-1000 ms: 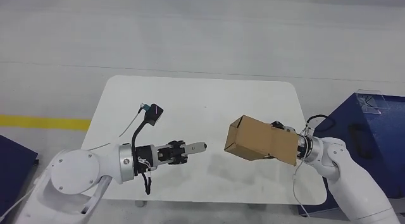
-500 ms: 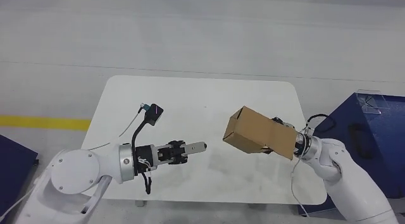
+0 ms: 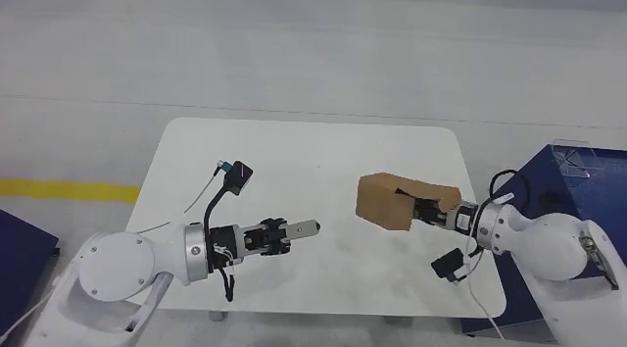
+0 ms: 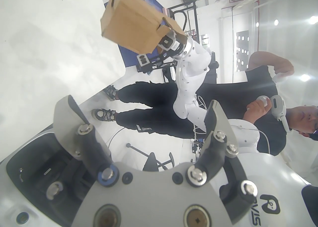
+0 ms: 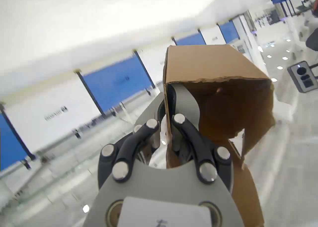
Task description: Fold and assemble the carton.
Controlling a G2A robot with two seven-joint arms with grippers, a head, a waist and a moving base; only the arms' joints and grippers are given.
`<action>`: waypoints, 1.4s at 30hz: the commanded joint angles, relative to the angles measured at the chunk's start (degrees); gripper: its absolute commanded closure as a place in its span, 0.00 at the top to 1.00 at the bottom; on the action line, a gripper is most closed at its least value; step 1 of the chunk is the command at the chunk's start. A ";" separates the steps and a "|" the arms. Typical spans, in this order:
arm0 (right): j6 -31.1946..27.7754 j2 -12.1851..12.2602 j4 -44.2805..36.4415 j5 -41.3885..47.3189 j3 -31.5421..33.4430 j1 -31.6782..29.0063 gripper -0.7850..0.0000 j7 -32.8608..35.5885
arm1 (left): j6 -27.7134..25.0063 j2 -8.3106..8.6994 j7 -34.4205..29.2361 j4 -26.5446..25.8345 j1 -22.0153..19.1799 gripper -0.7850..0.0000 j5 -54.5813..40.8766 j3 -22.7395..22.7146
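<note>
- Top view: the carton (image 3: 390, 200) is toward the right edge of the table (image 3: 294, 156), carried on the right claw (image 3: 423, 213), which enters its open end. The left claw (image 3: 306, 224) is held high near the table's middle, well apart from the carton. Only 1 arm bears the whole box, by 1 wall. A swing or a knock against the table could twist it loose, and it is close enough to the right edge to go over.
- Left wrist view: the left claw (image 4: 139, 104) is spread wide and empty. The carton (image 4: 129, 27) hangs tilted, 1 corner low; it is well clear of the table. If the left claw presses on it at this tilt, it would likely shove the box round the right claw (image 4: 166, 39) rather than fold anything.
- Right wrist view: the right claw (image 5: 167, 106) is pinched on 1 side wall of the carton (image 5: 218, 71), 1 finger inside and 1 outside. The cut edge looks ragged, so the thin card may crease, tear or slide at the pinch. The loose flap (image 5: 247, 188) beside the claw could snag.
</note>
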 commanded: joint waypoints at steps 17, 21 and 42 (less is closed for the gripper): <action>-27.40 -1.91 17.04 1.64 -28.76 18.59 0.24 -4.72 | 0.00 0.00 0.00 0.00 0.00 1.00 0.00 0.00; -28.44 -2.68 18.15 4.76 -31.51 21.46 0.50 -3.68 | 0.00 0.00 0.00 0.00 0.00 1.00 0.00 0.00; 40.08 -0.75 17.59 -26.55 -6.34 1.44 0.00 53.92 | 0.00 0.00 0.00 0.00 0.00 1.00 0.00 0.00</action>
